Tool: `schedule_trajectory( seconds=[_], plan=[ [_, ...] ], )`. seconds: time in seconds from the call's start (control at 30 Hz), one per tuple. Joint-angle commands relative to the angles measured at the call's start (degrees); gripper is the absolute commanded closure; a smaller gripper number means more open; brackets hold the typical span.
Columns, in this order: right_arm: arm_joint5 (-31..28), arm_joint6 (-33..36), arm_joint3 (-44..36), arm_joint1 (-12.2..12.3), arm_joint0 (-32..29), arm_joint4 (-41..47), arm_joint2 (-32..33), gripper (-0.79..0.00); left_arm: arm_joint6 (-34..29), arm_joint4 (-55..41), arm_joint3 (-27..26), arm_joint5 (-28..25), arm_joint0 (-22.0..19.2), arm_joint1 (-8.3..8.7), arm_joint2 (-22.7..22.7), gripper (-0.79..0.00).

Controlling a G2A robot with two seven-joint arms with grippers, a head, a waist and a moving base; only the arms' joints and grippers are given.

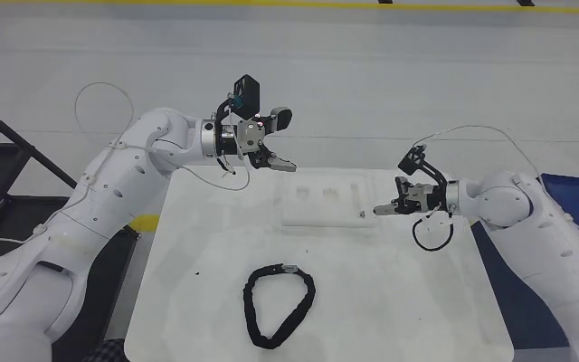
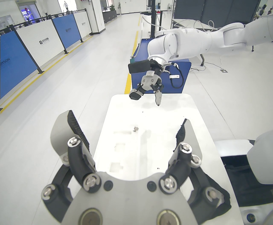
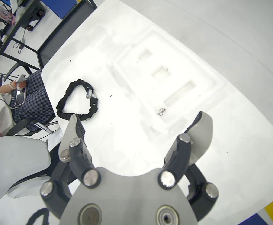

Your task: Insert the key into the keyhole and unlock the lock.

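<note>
Two claws, both spread and empty: your right claw (image 3: 136,115) sits far nearer than the left claw (image 2: 127,116) to the key (image 3: 161,111), lying just ahead on the foam tray (image 3: 215,85).

In the left wrist view, dark lettering beside a small logo stands on a white panel of the black-framed hall barrier (image 2: 45,40), and a shorter dark mark of the same kind sits on the farther white barrier panel (image 2: 85,20). Dark lettering, cut off at the picture's edge, runs across the nearest blue barrier panel (image 2: 12,61). A dark mark, too small to make out, stands on the farther blue barrier panel (image 2: 67,29).
</note>
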Motion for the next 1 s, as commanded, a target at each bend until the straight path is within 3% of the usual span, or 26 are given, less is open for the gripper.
schedule_trajectory(
  seconds=[0.0, 0.5, 0.97],
  plan=[
    [1.9, -0.3, 0.7, -0.6, 0.4, -1.0, -1.5, -0.785, 0.0, 0.0, 0.0, 0.0, 0.0, 0.00, 0.0, -0.785],
    [20.2, -2.9, 6.4, -7.0, 5.3, -10.0, -13.7, -0.785, 0.0, 0.0, 0.0, 0.0, 0.0, 0.00, 0.0, -0.785],
    [35.4, -1.6, 12.1, -13.0, 9.1, -12.5, -19.6, -0.785, 0.0, 0.0, 0.0, 0.0, 0.0, 0.00, 0.0, -0.785]
  ],
)
